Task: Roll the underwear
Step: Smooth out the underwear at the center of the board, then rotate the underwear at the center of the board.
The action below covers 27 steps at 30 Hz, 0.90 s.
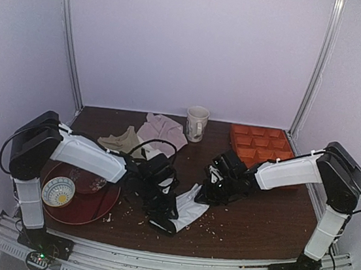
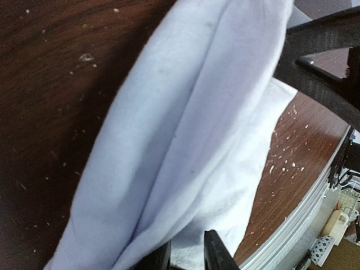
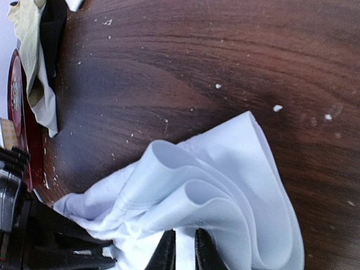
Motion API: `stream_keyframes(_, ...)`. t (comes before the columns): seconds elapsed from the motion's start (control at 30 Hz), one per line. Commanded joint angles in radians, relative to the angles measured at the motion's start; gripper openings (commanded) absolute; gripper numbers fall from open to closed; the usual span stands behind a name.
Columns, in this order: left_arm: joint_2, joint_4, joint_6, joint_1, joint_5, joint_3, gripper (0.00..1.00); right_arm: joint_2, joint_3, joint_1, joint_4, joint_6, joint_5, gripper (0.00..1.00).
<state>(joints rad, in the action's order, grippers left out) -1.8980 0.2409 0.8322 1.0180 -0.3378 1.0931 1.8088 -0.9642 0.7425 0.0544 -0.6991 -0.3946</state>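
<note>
My white cotton underwear (image 1: 190,210) lies bunched in soft looping folds, right of the round red plate (image 1: 107,206). My left gripper (image 2: 185,260) is pinched onto its nearer end, my right gripper (image 3: 183,253) onto its farther edge, both arms stretched low and inward

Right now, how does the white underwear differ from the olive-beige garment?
Colour: the underwear is white, the olive-beige garment dull tan. Place: the underwear lies centre front of the table; the garment lies further back left, beside a pale pinkish cloth. State: the left gripper and right gripper both pinch the underwear, bunched in loose folds; nothing holds the garment. Both are crumpled cloth on the table.
</note>
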Motion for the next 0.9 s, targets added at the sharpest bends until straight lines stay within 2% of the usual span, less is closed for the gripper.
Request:
stream_keyframes(0.0, -0.012, 0.11, -0.053, 0.002, 0.056, 0.033, 0.32, -0.093, -0.039, -0.017, 0.176, 0.064, 0.096, 0.15)
stream_keyframes(0.17, 0.034, 0.138, -0.075, 0.002, 0.057, 0.075, 0.39, -0.144, -0.093, -0.019, 0.268, 0.121, 0.162, 0.21)
stream_keyframes(0.33, 0.054, 0.192, -0.106, 0.002, 0.066, 0.125, 0.41, -0.083, -0.148, -0.046, 0.336, 0.181, 0.16, 0.23)
stream_keyframes(0.53, 0.105, 0.232, -0.085, 0.011, 0.073, 0.134, 0.42, 0.009, -0.181, -0.061, 0.316, 0.208, 0.128, 0.21)
stream_keyframes(0.7, 0.086, 0.252, -0.058, 0.028, 0.067, 0.129, 0.42, 0.05, -0.186, -0.068, 0.293, 0.216, 0.104, 0.21)
stream_keyframes(0.8, 0.056, 0.262, -0.041, 0.038, 0.06, 0.127, 0.41, 0.049, -0.167, -0.067, 0.278, 0.205, 0.084, 0.17)
stream_keyframes(0.87, 0.032, 0.278, -0.038, 0.039, 0.061, 0.125, 0.38, 0.031, -0.131, -0.066, 0.26, 0.191, 0.068, 0.11)
